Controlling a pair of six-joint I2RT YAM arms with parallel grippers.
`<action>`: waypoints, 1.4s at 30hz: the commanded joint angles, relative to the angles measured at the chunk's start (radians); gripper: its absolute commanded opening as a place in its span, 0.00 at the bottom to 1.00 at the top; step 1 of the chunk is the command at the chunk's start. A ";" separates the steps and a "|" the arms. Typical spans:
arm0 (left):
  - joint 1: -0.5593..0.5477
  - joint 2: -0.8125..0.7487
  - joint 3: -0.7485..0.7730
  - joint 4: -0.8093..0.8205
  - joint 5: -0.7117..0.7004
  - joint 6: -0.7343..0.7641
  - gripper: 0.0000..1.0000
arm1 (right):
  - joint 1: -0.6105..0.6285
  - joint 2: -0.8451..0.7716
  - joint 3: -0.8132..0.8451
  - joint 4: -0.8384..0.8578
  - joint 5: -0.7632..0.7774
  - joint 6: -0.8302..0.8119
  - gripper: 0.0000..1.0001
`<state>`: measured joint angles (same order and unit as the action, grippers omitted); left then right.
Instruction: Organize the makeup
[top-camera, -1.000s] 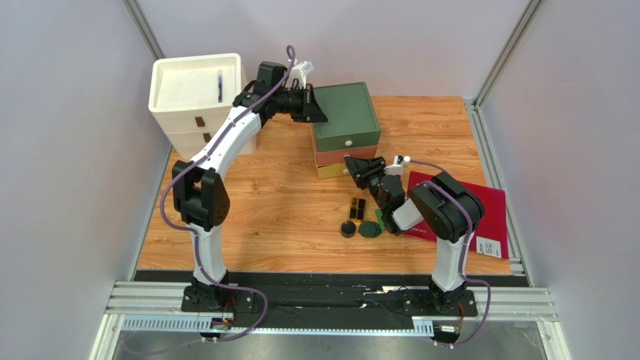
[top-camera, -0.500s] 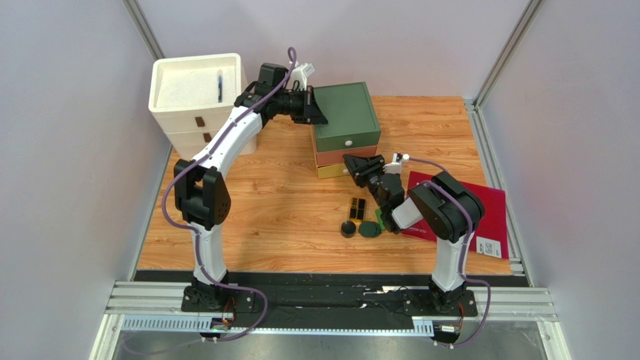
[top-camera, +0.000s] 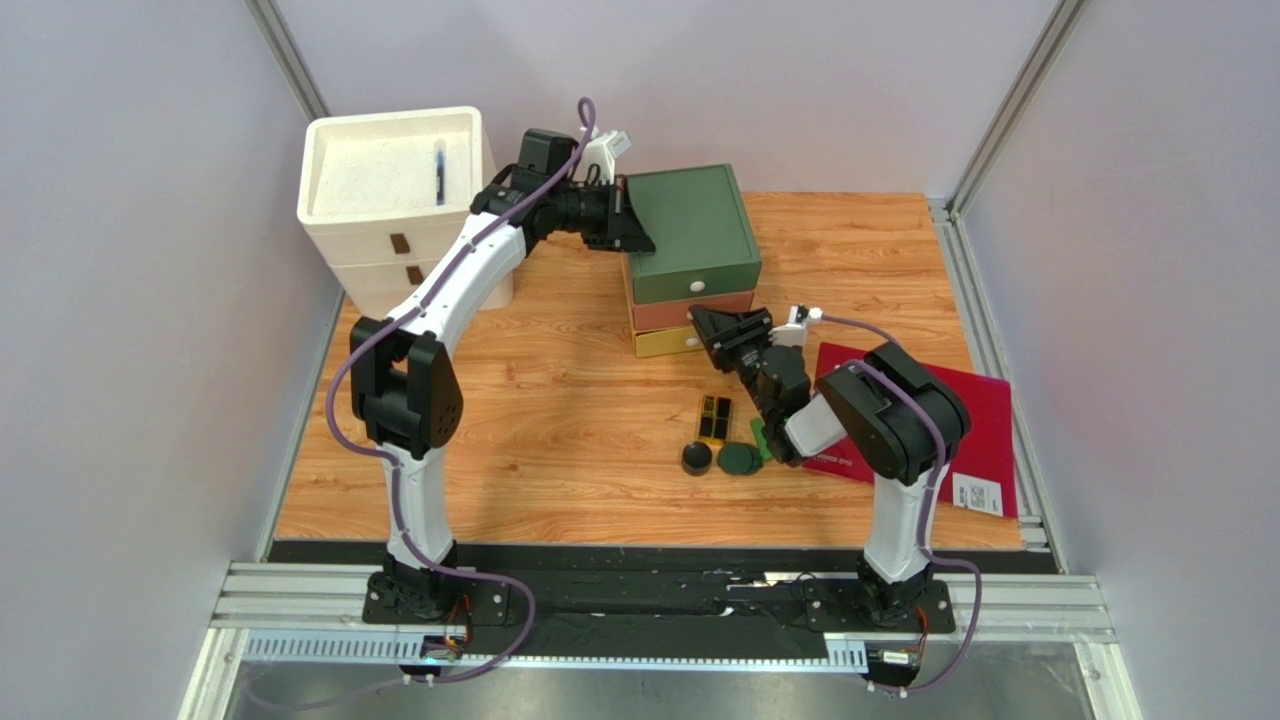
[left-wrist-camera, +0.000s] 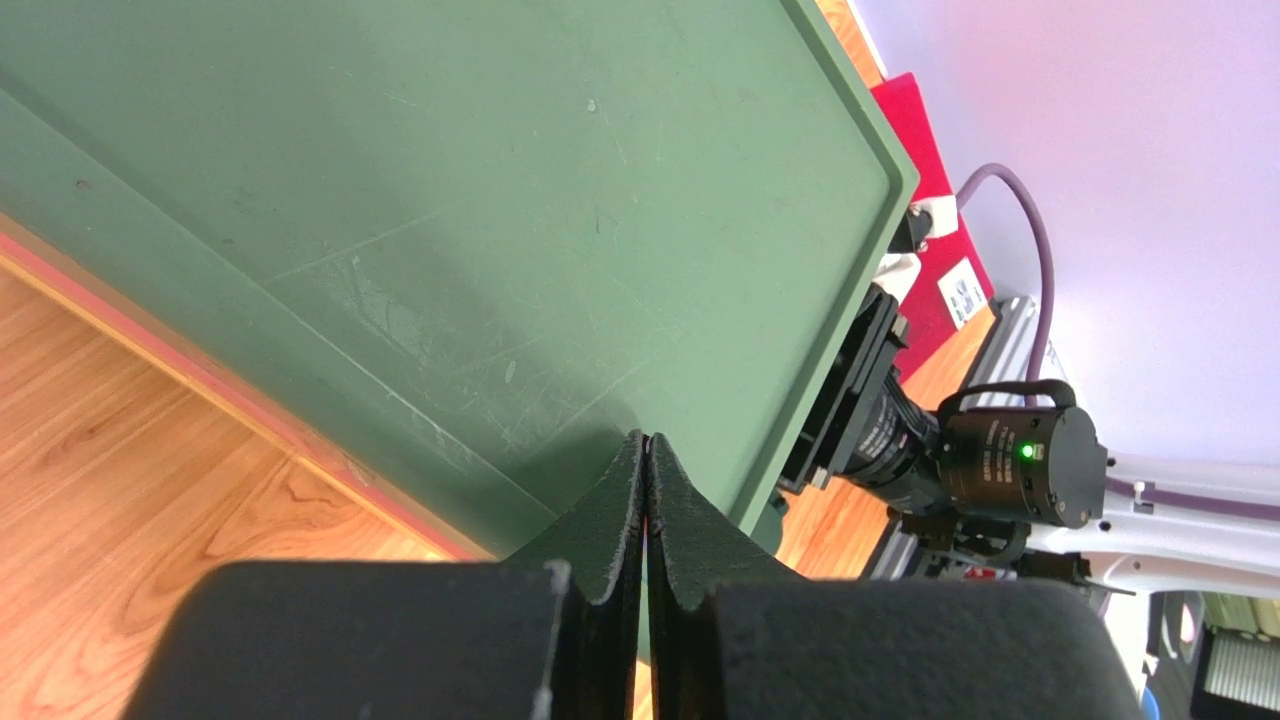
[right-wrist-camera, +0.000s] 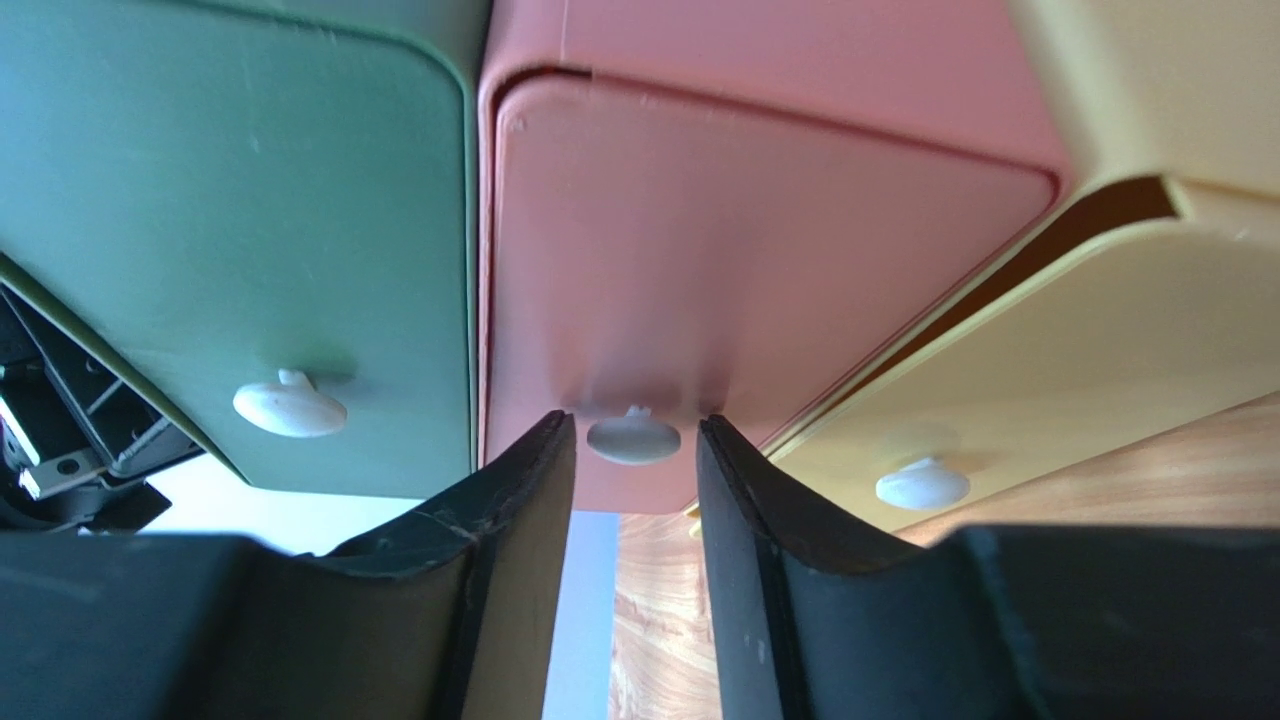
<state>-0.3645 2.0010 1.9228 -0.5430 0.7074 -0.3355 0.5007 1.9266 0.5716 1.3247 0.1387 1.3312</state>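
Pale wood makes up the table (top-camera: 526, 420). Nearest, right of centre, the makeup sits in a tight cluster. The round black jar (top-camera: 696, 458) is on the left, with the dark green round compact (top-camera: 736, 459) just beside it on the right. The black-and-gold rectangular case (top-camera: 717, 414) lies flat just beyond the two. The bright green stick (top-camera: 762, 440) shows only as a sliver at the compact's right, mostly hidden under the right arm (top-camera: 887, 420). Right of the cluster a flat dark red folder (top-camera: 984, 428) lies on the wood, with the arm's elbow over its left part.

Further back, the right gripper (right-wrist-camera: 634, 423) faces the front of a three-drawer stack (top-camera: 691, 248), green over pink over yellow. Its fingers are spread, one on each side of the pink drawer's white knob (right-wrist-camera: 633, 438). A slim gap shows on both sides, so nothing is clamped. In the wrist view the green drawer's knob (right-wrist-camera: 289, 405) sits off to the left and the yellow drawer's knob (right-wrist-camera: 920, 483) to the right. A dark gap runs along the yellow drawer's edge.

Beyond that, the left gripper (left-wrist-camera: 646, 446) has its fingers pressed together with nothing between them. Its tips are at the left rim of the stack's green top; whether they bear on it I cannot tell. At the far left corner stands a white drawer unit (top-camera: 394, 225), well apart from the makeup. A thin dark item (top-camera: 439, 170) lies on its top, too small to identify.
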 joint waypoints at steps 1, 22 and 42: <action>0.007 -0.002 0.005 0.002 0.026 0.026 0.00 | -0.014 0.012 0.025 0.149 0.035 -0.032 0.40; 0.006 0.005 0.016 -0.021 0.017 0.030 0.00 | -0.016 0.046 0.048 0.146 -0.037 0.008 0.00; 0.006 0.039 0.061 -0.009 0.037 -0.008 0.00 | 0.102 -0.189 -0.183 0.016 -0.018 0.003 0.00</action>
<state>-0.3641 2.0186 1.9434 -0.5575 0.7322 -0.3397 0.5655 1.7794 0.4099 1.3170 0.0971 1.3384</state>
